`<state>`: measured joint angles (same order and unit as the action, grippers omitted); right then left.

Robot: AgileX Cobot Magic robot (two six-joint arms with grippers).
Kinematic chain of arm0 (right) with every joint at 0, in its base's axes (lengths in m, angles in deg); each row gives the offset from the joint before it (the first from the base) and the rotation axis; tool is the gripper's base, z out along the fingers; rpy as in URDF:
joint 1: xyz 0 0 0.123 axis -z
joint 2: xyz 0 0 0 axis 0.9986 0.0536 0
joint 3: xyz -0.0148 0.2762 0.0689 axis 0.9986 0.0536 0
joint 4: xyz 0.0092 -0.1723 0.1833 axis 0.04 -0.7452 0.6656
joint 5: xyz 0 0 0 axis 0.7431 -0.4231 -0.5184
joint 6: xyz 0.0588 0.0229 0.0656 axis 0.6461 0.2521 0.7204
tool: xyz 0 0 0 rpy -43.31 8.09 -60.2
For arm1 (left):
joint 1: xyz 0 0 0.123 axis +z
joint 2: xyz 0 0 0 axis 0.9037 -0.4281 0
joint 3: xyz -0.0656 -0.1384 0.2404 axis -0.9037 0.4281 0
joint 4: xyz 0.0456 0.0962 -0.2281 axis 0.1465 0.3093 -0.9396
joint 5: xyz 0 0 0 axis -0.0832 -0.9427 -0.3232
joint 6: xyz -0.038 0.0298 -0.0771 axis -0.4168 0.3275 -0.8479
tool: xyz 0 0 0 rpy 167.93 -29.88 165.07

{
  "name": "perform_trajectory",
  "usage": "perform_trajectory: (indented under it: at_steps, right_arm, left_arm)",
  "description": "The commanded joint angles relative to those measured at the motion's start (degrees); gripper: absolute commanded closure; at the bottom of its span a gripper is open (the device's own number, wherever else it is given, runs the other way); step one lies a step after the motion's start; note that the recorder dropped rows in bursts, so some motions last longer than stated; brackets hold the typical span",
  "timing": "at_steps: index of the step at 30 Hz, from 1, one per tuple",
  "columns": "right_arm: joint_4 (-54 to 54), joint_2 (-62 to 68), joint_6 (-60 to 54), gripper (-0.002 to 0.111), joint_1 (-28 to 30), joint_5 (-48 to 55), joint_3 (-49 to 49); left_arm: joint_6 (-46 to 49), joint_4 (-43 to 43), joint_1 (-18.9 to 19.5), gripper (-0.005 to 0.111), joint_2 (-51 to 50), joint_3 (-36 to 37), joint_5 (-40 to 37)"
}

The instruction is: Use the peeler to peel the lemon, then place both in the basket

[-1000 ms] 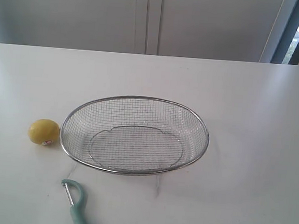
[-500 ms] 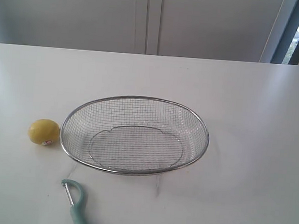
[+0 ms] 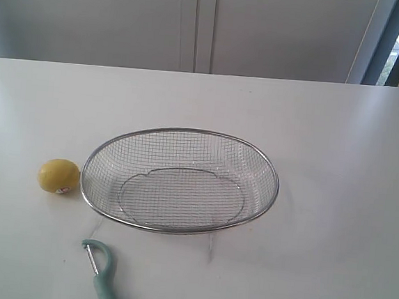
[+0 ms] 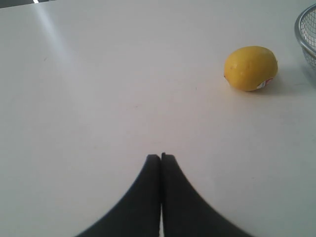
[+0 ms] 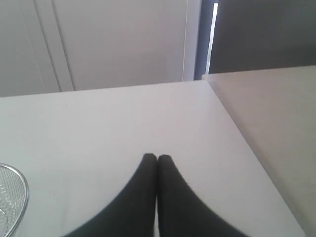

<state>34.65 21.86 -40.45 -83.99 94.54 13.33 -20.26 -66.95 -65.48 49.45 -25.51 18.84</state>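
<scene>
Nearest to me, both hands hang over the white desk [image 3: 337, 168], each seen only through its own wrist camera. My left hand [image 4: 161, 157] is clenched: its two black fingers are pressed flat together with nothing between them, above bare desk. My right hand [image 5: 157, 158] is clenched the same way and holds nothing, with the desk's right edge running past it.

At the near edge of the desk, left of the middle, lies the peeler [image 3: 101, 274]. It is pale teal-green. Its looped head with the thin metal blade points toward the far edge, and its handle runs out of the exterior picture.

Farther in, toward the left edge, sits the lemon [image 3: 58, 176], small, round and yellow, with a red-and-white sticker low on its near side. It rests just beside the left end of the basket [image 3: 184, 130]; the left wrist camera shows a narrow gap between them.

That basket, a wide oval of silver wire mesh with a thick rim, stands at the middle of the desk, well apart from the peeler.

Beyond the far edge stands a wall of pale panels [image 3: 196, 23].
</scene>
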Motion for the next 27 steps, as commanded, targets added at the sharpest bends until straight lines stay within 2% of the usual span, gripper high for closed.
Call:
perform_trajectory:
  at_steps: [1, 17, 27]
  right_arm:
    - [-0.26, 3.72, 0.46, 0.108, -0.04, 0.42, -0.49]
    - [-1.16, 5.55, 0.48, 0.108, -0.04, -1.86, 0.17]
    - [-1.16, 16.28, 1.6, 0.108, -0.04, 13.48, -9.4]
  left_arm:
    - [0.0, -0.36, 0.11, 0.107, 0.27, 0.24, 0.15]
    - [0.0, -0.36, 0.11, 0.107, 0.27, 0.24, 0.15]
    - [0.0, -0.36, 0.11, 0.107, 0.27, 0.24, 0.15]
